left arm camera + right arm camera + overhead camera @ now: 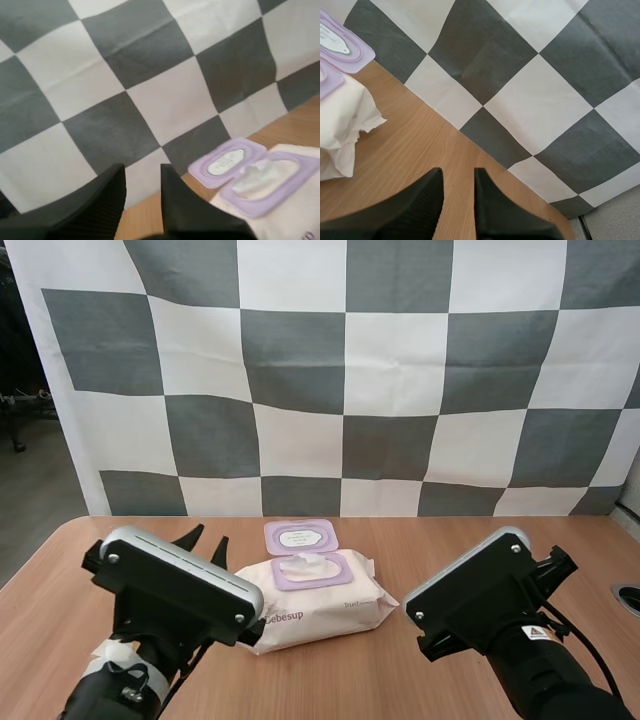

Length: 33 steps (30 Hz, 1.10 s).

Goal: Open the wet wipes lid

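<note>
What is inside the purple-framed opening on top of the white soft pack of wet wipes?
A crumpled white wipe pokes up through the purple plastic frame. The wipes stacked below it are hidden by the wrapper of the white soft pack.

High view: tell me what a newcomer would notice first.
A soft white pack of wet wipes lies in the middle of the brown wooden table, its lilac plastic lid flipped back flat, a wipe poking from the opening. The left gripper hangs open by the pack's left end; the right gripper, open, is over bare wood to its right.
</note>
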### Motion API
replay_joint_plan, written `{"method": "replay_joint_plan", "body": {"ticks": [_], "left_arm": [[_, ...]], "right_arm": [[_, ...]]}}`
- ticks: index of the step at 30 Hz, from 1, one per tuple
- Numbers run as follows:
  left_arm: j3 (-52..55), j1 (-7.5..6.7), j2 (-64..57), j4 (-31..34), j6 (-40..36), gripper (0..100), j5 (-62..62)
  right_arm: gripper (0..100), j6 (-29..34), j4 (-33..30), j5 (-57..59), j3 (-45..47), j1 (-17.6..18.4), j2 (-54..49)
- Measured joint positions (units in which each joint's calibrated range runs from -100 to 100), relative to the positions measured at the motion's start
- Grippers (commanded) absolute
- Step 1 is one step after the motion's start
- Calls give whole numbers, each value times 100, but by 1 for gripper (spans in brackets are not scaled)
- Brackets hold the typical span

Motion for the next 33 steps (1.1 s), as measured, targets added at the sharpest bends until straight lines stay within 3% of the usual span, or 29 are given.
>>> {"method": "replay_joint_plan", "body": {"ticks": [6,12,15,17,20,24,29,33], "left_arm": [[0,0,0,1003,-900,41,1297],[0,0,0,2031,-1803,41,1489],[0,0,0,2577,-2238,41,1489],[0,0,0,2898,-2549,41,1471],[0,41,0,3386,-2983,41,1473],[0,250,0,4102,-3575,41,1473],[0,315,0,4943,-4352,41,1473],[0,315,0,5204,-4887,41,1473]], "right_arm": [[29,-6,-735,110,0,0,0],[19,-6,-1880,110,0,0,0],[11,-6,-2367,128,14,0,0],[0,-6,-2532,271,14,0,0],[0,-6,-2573,746,28,39,0],[0,302,-2801,823,28,158,0],[0,1014,-3153,-87,28,356,-45],[0,1605,-3634,-906,28,571,-299]]}}
